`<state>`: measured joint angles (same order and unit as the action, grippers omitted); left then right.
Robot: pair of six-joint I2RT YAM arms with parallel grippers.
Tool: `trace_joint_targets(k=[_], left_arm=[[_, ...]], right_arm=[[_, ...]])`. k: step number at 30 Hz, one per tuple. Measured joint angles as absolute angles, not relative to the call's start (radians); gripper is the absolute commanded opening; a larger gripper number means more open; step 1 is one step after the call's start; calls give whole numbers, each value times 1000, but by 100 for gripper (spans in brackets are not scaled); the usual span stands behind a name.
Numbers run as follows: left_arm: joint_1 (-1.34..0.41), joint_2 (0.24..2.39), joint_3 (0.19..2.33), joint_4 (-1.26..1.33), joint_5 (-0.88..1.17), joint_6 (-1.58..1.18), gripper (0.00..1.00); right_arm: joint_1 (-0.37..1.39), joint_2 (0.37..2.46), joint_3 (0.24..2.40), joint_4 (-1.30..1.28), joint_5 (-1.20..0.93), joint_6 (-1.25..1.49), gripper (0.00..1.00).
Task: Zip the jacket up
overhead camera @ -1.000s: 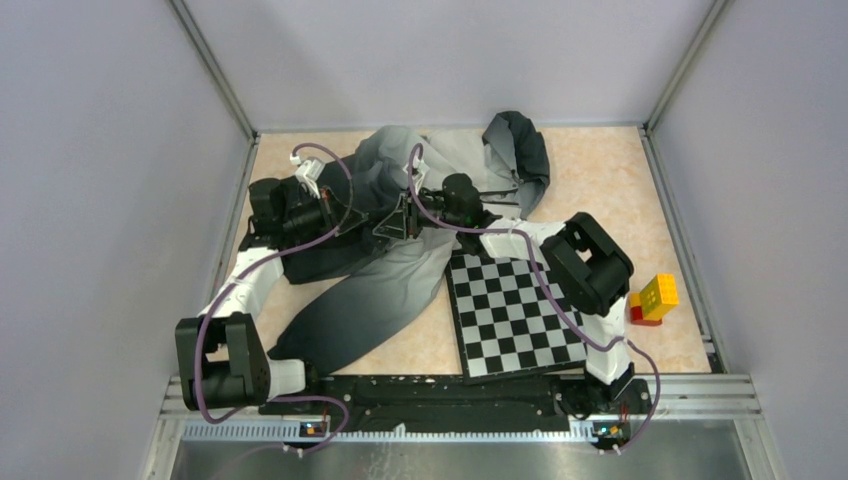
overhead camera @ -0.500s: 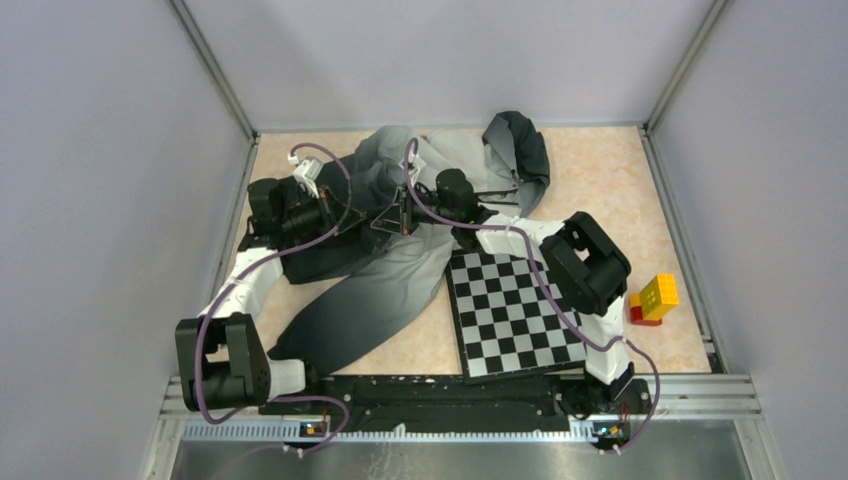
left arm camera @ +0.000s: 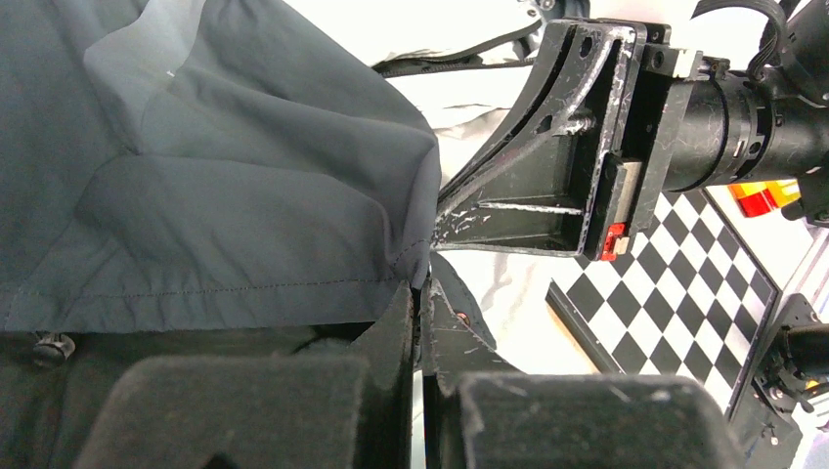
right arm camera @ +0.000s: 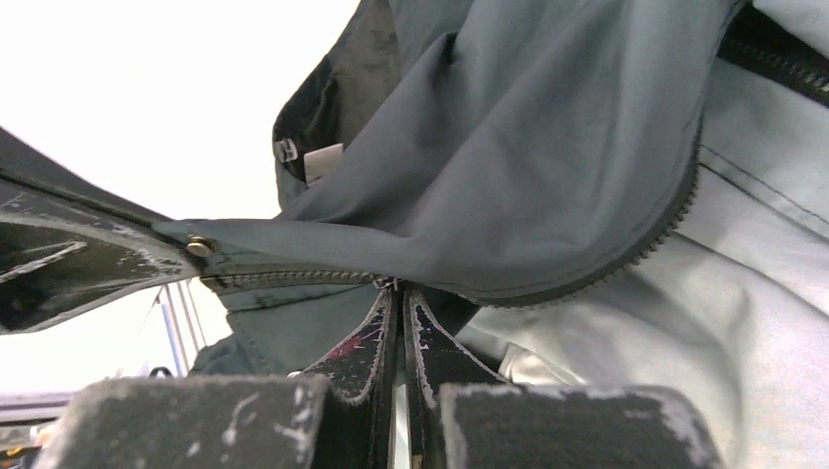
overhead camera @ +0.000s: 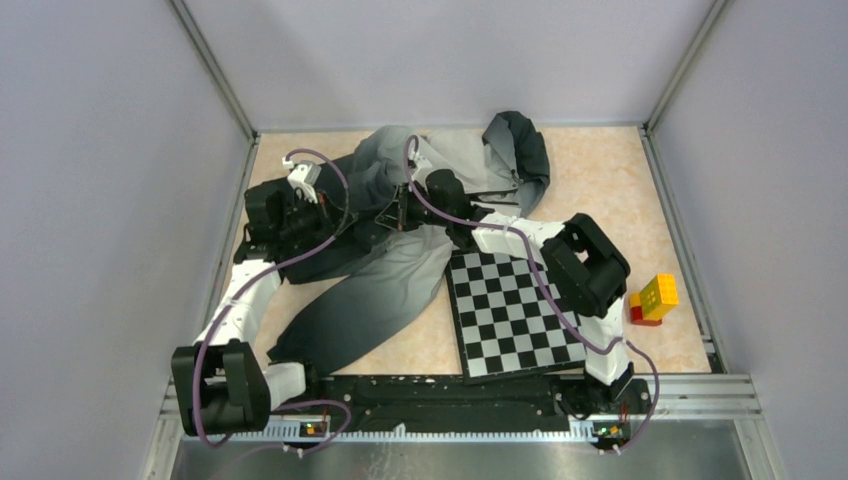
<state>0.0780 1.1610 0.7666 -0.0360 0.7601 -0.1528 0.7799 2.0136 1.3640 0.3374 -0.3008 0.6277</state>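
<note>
Across my overhead feed the jacket (overhead camera: pixel 375 290) is the biggest thing on the table (overhead camera: pixel 600 170). It sprawls crumpled from the 12 o'clock edge, where its hood bunches dark, down to about 7 o'clock, where a charcoal stretch trails toward the left arm's base. The fabric is pale grey near the middle and darkens outward.

The chessboard (overhead camera: pixel 510 315) lies flat at roughly 5 o'clock from the table's centre. Its far-left corner touches the jacket, and the right arm reaches over its far edge.

Both arms lean in over the jacket's middle, and their grippers meet tip to tip. The left gripper (overhead camera: pixel 368 224) comes in from 9 o'clock. The right gripper (overhead camera: pixel 400 212) comes in from about 3 o'clock.

On my left wrist feed the left gripper (left arm camera: pixel 420 303) has its jaws pressed together on a stitched hem of the grey fabric, and the right gripper's black frame sits just beyond at 1 o'clock. On my right wrist feed the right gripper (right arm camera: pixel 398 293) is pinched closed on the jacket's edge, right at the zipper (right arm camera: pixel 675 210). The zipper's dark teeth curve up and away toward 2 o'clock. The other gripper's fingertip is at 9 o'clock there, clamped on a corner bearing a small brass snap (right arm camera: pixel 200 246).

A yellow and red toy brick stack (overhead camera: pixel 655 298) sits at 3 o'clock of the board, apart from it.
</note>
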Motion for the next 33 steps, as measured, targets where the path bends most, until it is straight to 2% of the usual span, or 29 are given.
trace_joint_targets(k=[5,12,16,17,19,20,22,23,24,27,33], left_arm=[[73,1082,834,-175,600,-136,0],[78,991,1039,-258,133,-76,0],[80,995,1113,-237,-62,-43,0],[80,1001,1124,-236,-76,-39,3],[82,1029,1155,-245,-53,-40,41],[83,1056,1181,-265,-9,-61,56],[83,1098,1209,-291,76,-105,72],[83,1111,1206,-305,131,-139,86],[83,1115,1193,-317,176,-162,95],[83,1090,1090,-337,308,-249,99],[83,1032,916,-406,395,-317,96]], right_arm=[[780,1999,1365,317,-284,585,0],[770,1999,1438,256,-251,540,0],[763,2033,1522,207,-237,513,0],[763,2044,1542,204,-239,506,0],[763,2067,1578,198,-246,496,0],[763,2073,1586,196,-252,492,0],[764,2076,1588,197,-265,488,0],[764,2077,1588,198,-271,488,0],[764,2077,1588,200,-278,488,0],[764,2077,1584,214,-292,489,0],[764,2077,1557,256,-310,490,0]])
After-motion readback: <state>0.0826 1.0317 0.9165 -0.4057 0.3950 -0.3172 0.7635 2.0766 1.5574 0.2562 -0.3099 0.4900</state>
